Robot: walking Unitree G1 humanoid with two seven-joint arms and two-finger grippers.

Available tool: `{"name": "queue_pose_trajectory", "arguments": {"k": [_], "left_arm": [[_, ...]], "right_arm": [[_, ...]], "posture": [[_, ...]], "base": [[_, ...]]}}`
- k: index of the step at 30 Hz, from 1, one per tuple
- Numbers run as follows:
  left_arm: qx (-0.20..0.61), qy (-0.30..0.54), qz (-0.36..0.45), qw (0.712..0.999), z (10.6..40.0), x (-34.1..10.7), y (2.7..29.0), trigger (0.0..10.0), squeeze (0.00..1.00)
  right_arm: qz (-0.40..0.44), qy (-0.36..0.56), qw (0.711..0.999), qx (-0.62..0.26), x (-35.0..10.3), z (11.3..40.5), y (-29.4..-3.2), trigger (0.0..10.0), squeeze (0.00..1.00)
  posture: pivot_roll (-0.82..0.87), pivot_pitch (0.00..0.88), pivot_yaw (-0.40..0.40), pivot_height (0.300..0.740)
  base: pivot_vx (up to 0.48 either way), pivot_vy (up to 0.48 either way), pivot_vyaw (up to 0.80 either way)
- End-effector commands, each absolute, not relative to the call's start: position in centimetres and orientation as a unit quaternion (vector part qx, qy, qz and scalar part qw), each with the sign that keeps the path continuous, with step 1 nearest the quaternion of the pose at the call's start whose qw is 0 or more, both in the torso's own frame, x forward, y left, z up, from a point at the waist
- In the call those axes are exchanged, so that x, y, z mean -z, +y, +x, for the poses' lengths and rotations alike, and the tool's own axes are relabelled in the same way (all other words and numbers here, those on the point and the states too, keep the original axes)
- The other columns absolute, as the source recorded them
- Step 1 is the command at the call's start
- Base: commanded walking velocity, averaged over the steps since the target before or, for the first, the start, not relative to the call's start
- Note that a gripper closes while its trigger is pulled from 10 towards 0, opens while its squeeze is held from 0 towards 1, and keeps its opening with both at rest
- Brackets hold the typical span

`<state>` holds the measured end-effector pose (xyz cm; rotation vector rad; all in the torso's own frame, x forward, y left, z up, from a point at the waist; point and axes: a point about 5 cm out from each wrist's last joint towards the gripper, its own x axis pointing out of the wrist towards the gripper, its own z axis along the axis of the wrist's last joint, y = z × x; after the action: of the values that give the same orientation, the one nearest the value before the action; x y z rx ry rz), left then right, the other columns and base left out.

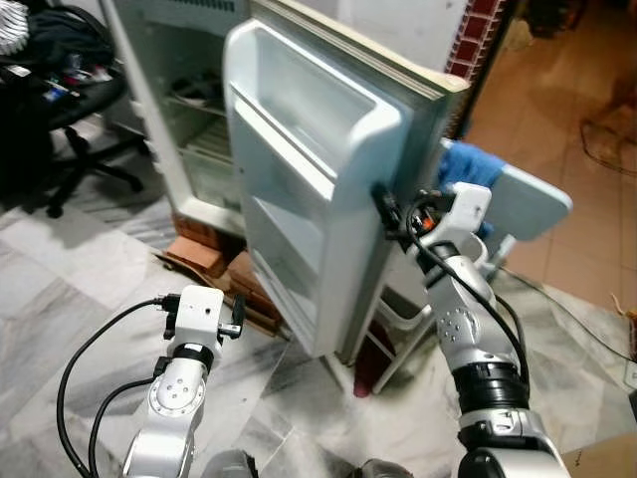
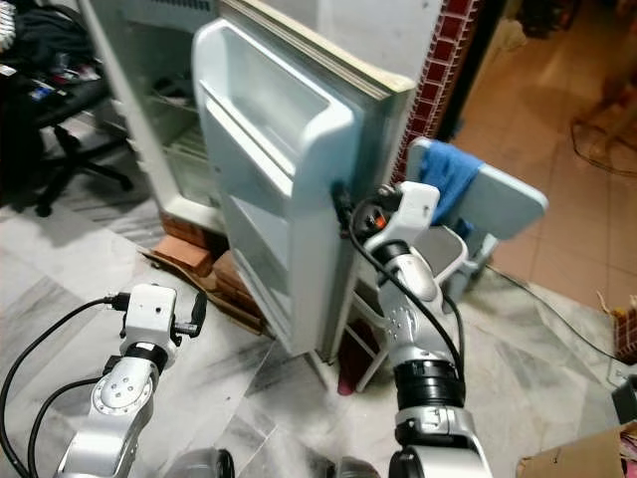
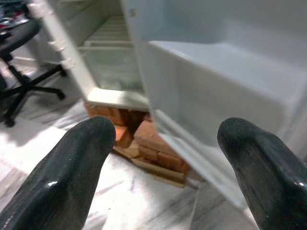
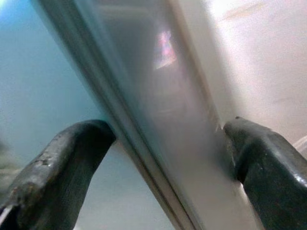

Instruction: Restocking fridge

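At door [image 1: 309,189] edge, right gripper [image 1: 390,214] is open around the swung-out panel; left gripper [image 1: 204,321] is hanging released. Door likely stiff, heavy, smooth; grip the free edge.

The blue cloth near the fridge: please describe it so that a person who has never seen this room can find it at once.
Start from the white fridge with its open fridge door, whose free edge the right gripper straddles. Just behind that edge, on the robot's right, stands a pale chair. The blue cloth is draped over the chair, the one bright blue thing among white, grey and brown.
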<state>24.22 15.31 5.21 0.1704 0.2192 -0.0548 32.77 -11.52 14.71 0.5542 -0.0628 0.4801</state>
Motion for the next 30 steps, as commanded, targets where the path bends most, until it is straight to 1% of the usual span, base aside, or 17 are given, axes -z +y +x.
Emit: {"name": "queue_pose_trajectory", "arguments": {"k": [1,2,4,6,7,9,14,16,17,18,19,22,23,24,28,29,30], "left_arm": [[0.028,0.116,0.083,0.989,23.9,-5.1,15.6,10.0,0.0],[0.027,0.117,0.082,0.989,23.8,-5.0,15.6,10.0,0.0],[0.027,0.12,0.081,0.989,23.6,-4.9,15.7,10.0,0.0],[0.031,0.122,0.081,0.989,23.5,-4.8,15.5,10.0,0.0],[0.036,0.122,0.079,0.989,23.5,-4.8,15.4,10.0,0.0],[0.038,0.122,0.079,0.989,23.5,-4.8,15.3,10.0,0.0],[0.049,0.128,0.075,0.988,23.6,-4.6,15.2,10.0,0.0],[0.049,0.129,0.075,0.988,23.6,-4.6,15.2,10.0,0.0],[0.049,0.129,0.073,0.988,23.6,-4.6,15.1,10.0,0.0],[0.048,0.129,0.072,0.988,23.6,-4.6,15.2,10.0,0.0],[0.048,0.129,0.072,0.988,23.6,-4.6,15.2,10.0,0.0],[0.033,0.131,0.073,0.988,23.6,-4.6,15.4,10.0,0.0],[0.024,0.129,0.073,0.989,23.6,-4.7,15.7,10.0,0.0],[0.02,0.127,0.073,0.989,23.6,-4.8,15.8,10.0,0.0],[0.008,0.119,0.072,0.99,23.6,-4.9,16.4,10.0,0.0],[0.007,0.116,0.075,0.99,23.5,-5.0,16.4,10.0,0.0],[0.011,0.115,0.076,0.99,23.4,-5.0,16.3,10.0,0.0]], "right_arm": [[0.312,-0.083,0.839,-0.437,-19.3,30.2,-7.3,10.0,0.0],[0.306,-0.076,0.827,-0.466,-19.2,29.2,-7.2,10.0,0.0],[0.276,-0.053,0.825,-0.489,-18.1,28.2,-7.5,10.0,0.0],[0.255,-0.033,0.838,-0.481,-16.8,27.9,-8.1,10.0,0.0],[0.241,-0.017,0.856,-0.457,-15.7,28.0,-8.8,10.0,0.0],[0.237,-0.011,0.861,-0.45,-15.3,28.0,-9.0,10.0,0.0],[0.138,0.077,0.908,-0.387,-10.7,25.8,-11.8,10.0,0.0],[0.127,0.081,0.914,-0.377,-10.3,25.8,-11.9,10.0,0.0],[0.113,0.085,0.924,-0.356,-9.7,25.6,-12.2,10.0,0.76],[0.109,0.086,0.932,-0.334,-9.3,25.7,-12.5,10.0,1.0],[0.109,0.086,0.932,-0.334,-9.3,25.7,-12.5,10.0,1.0],[0.093,0.081,0.954,-0.272,-8.6,25.8,-13.3,10.0,1.0],[0.088,0.07,0.968,-0.223,-8.5,26.1,-14.0,10.0,1.0],[0.086,0.061,0.974,-0.201,-8.7,26.2,-14.4,10.0,1.0],[0.087,0.037,0.987,-0.128,-9.0,26.3,-15.6,10.0,0.99],[0.082,0.037,0.99,-0.113,-9.0,26.2,-15.9,10.0,0.91],[0.079,0.037,0.991,-0.105,-8.9,26.1,-16.0,10.0,0.46]], "posture": [[0.08,0.055,-0.029,0.74],[0.08,0.058,-0.031,0.74],[0.08,0.059,-0.03,0.74],[0.08,0.062,-0.027,0.74],[0.07,0.062,-0.026,0.74],[0.07,0.063,-0.025,0.74],[0.06,0.065,-0.016,0.74],[0.06,0.065,-0.016,0.74],[0.06,0.064,-0.015,0.74],[0.06,0.064,-0.015,0.74],[0.06,0.064,-0.015,0.74],[0.06,0.063,-0.017,0.74],[0.06,0.061,-0.018,0.74],[0.06,0.06,-0.019,0.74],[0.06,0.048,-0.019,0.74],[0.06,0.047,-0.018,0.74],[0.06,0.044,-0.017,0.74]], "base": [[0.0,0.0,0.0],[0.0,0.0,0.0],[0.0,0.0,0.0],[0.0,0.0,0.0],[0.0,0.0,0.0],[0.0,0.0,0.0],[0.0,0.0,0.0],[0.0,0.0,0.0],[0.0,0.0,0.0],[0.0,0.0,0.0],[0.0,0.0,0.0],[0.0,0.0,0.0],[0.0,0.48,0.0],[0.0,0.48,0.0],[0.0,0.48,0.0],[0.0,0.476,0.0],[0.0,0.476,0.0]]}}
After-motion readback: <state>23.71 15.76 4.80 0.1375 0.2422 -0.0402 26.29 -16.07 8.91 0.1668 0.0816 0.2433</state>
